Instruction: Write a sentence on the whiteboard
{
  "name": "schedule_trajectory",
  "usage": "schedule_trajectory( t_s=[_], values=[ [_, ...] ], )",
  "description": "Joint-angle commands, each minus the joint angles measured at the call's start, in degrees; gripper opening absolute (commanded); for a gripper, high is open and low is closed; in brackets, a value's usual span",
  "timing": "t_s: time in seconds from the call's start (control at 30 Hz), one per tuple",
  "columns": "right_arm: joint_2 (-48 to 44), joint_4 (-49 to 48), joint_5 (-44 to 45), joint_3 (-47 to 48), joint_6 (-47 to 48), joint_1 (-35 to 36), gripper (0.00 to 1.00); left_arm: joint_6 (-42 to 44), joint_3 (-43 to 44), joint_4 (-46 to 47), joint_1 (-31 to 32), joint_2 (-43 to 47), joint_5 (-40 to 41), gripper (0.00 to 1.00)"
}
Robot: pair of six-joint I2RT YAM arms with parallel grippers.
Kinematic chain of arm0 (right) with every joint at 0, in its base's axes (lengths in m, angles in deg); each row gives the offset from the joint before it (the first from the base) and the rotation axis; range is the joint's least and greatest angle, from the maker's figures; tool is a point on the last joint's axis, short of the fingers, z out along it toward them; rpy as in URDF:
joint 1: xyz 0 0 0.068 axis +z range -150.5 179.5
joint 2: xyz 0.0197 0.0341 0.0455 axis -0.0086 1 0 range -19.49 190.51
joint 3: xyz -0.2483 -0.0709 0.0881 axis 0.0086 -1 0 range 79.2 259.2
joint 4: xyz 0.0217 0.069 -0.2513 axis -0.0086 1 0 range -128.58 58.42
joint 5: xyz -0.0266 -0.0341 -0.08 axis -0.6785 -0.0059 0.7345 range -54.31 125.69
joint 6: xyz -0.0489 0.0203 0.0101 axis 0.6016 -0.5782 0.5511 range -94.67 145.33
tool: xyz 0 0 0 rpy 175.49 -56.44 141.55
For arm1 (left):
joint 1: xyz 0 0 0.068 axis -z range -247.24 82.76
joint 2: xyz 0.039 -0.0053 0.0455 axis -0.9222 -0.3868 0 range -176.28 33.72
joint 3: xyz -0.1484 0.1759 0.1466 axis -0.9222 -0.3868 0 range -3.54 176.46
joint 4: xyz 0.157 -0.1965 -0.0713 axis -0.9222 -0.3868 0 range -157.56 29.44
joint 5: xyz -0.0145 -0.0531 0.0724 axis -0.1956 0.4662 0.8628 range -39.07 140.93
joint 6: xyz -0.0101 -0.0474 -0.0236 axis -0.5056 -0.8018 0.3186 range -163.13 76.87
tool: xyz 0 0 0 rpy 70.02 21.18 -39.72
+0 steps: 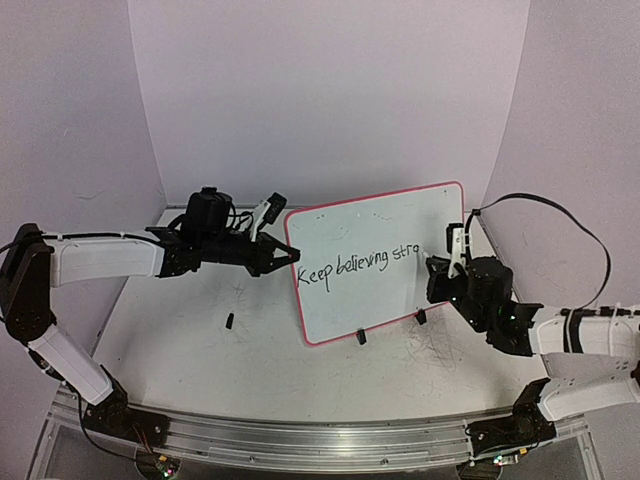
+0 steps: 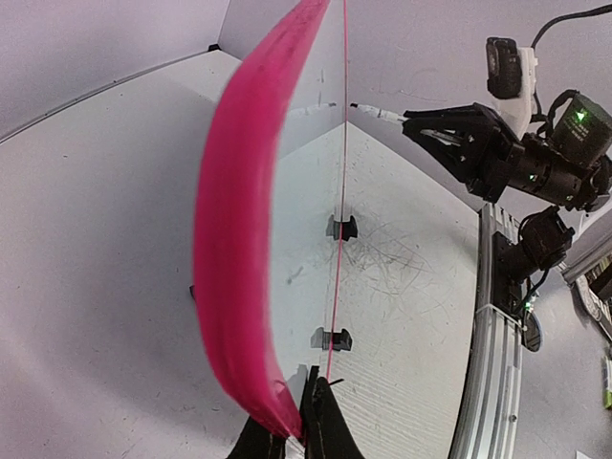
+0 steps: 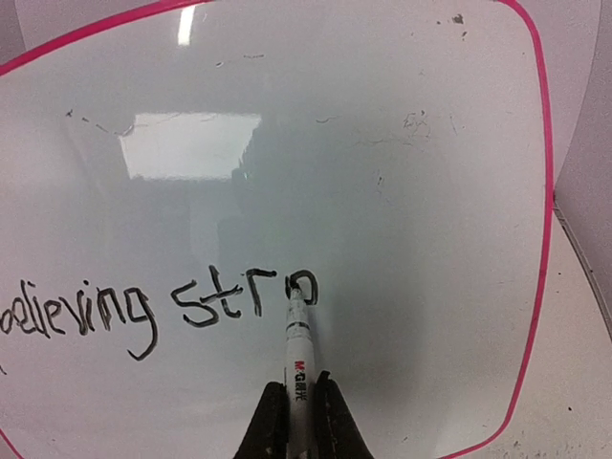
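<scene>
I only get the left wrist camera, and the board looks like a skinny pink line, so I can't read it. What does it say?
Observer: The sentence on the whiteboard reads "Keep believing stro".
Operator: Where's the pen tip?
Observer: The right hand is shut on a marker, with its tip at the "o".
Operator: Is there room for more letters?
Observer: Yes, blank white runs from the "o" to the whiteboard's edge.
</scene>
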Motion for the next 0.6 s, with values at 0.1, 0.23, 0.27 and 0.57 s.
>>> schedule_trajectory(
  t_s=[0.1,0.23,0.27,0.57],
  values=[
    [-3.53,1.05,-1.47,-0.51,-1.06,-3.56,0.00,6.03,-0.21,-3.48,0.18,0.26,7.02,0.00],
    [-1.89,-2.14,-2.14,0.17,0.45,-3.67,0.00,6.10,-0.35,-3.58,0.18,0.22,7.33,0.00],
    [-1.32,-2.37,-2.33,0.51,0.72,-3.66,0.00,6.10,-0.29,-3.58,0.18,0.15,7.29,0.00],
    [-0.61,-4.20,-2.69,0.93,1.61,-3.64,0.00,6.10,-0.16,-3.67,0.18,-0.19,6.74,0.00]
  ],
)
